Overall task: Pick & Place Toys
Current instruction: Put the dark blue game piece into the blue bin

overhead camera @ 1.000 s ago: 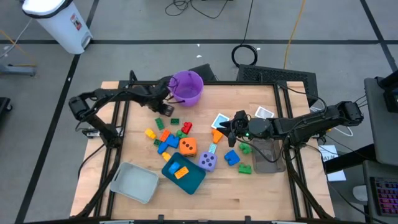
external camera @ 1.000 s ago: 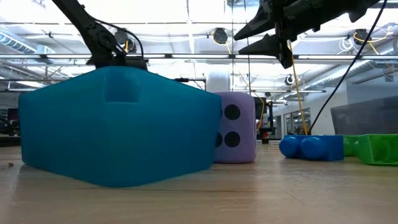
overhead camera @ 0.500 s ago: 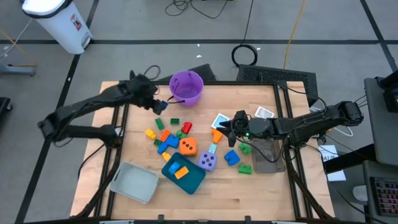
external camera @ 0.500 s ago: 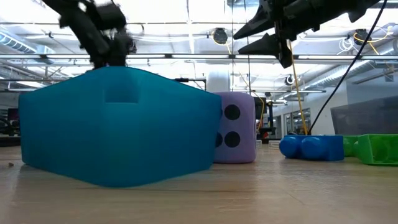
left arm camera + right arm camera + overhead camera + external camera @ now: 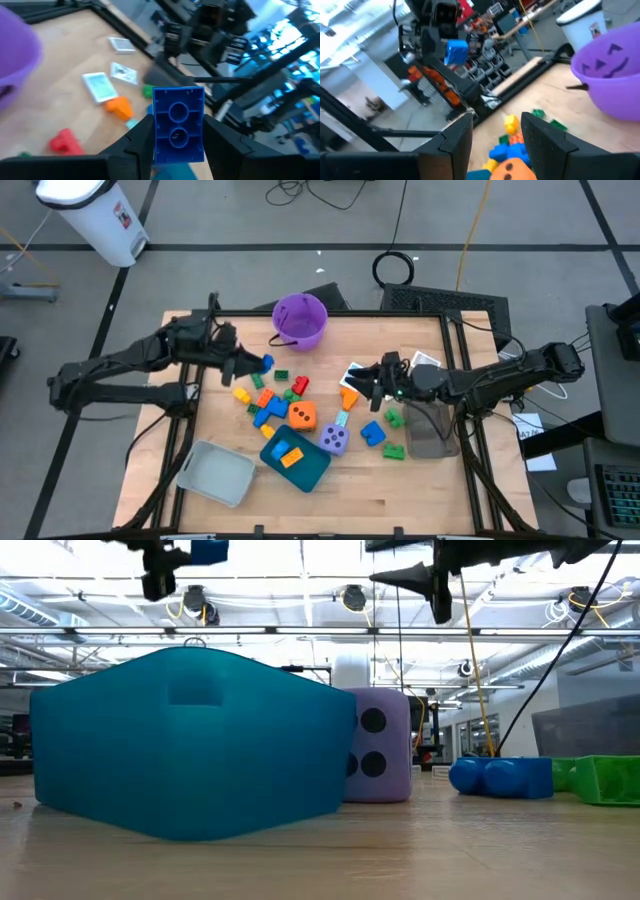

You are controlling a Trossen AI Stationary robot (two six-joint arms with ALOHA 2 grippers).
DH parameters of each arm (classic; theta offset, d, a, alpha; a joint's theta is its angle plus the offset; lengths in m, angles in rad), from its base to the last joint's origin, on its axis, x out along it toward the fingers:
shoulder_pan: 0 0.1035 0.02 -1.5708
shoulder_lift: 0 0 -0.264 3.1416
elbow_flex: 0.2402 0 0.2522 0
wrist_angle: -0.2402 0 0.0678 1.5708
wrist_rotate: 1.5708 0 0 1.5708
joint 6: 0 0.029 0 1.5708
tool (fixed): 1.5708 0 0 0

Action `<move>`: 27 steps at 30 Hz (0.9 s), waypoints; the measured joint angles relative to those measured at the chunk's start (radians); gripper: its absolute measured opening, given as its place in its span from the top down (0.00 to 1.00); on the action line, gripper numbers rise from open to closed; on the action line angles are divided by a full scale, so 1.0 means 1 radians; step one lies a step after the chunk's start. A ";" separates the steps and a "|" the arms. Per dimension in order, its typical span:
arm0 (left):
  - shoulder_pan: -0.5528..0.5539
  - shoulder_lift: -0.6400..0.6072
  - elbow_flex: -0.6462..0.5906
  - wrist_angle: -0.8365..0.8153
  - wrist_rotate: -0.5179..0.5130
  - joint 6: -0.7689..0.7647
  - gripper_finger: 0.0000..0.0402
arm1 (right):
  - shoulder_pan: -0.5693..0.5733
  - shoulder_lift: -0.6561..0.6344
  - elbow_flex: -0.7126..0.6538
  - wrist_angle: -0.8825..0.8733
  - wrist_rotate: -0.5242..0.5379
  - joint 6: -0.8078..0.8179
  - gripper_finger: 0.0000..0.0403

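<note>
My left gripper (image 5: 258, 364) is shut on a blue two-stud brick (image 5: 178, 125), high above the table's left part, near the purple bucket (image 5: 299, 320). The brick also shows in the low view (image 5: 208, 550) and the right wrist view (image 5: 456, 51). My right gripper (image 5: 366, 384) is open and empty in the air over the right part, above an orange brick (image 5: 348, 397) and a card (image 5: 354, 373). Several loose bricks (image 5: 268, 402), an orange die (image 5: 302, 416) and a purple die (image 5: 334, 440) lie on the table. My left gripper pinches the blue brick by its two long sides (image 5: 156, 135) between its two fingers (image 5: 142, 140). The fingers come from the table's left, roughly level. The brick is lifted clear of the table, its two-circle face turned toward the wrist camera.
A teal tray (image 5: 310, 468) holding an orange brick stands at the front, a grey tray (image 5: 216, 473) to its left, a clear tray (image 5: 432, 430) at the right edge. A second card (image 5: 425, 361), a blue brick (image 5: 372, 433) and green bricks (image 5: 394, 450) lie at the right.
My left gripper has moved away from the purple bucket toward the table's near edge and has risen, carrying the blue brick. My right gripper has risen a little.
</note>
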 joint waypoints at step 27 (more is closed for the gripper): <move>-0.370 0.438 0.038 0.650 -0.290 -0.127 0.64 | 0.017 0.236 0.051 0.458 -0.156 0.079 0.29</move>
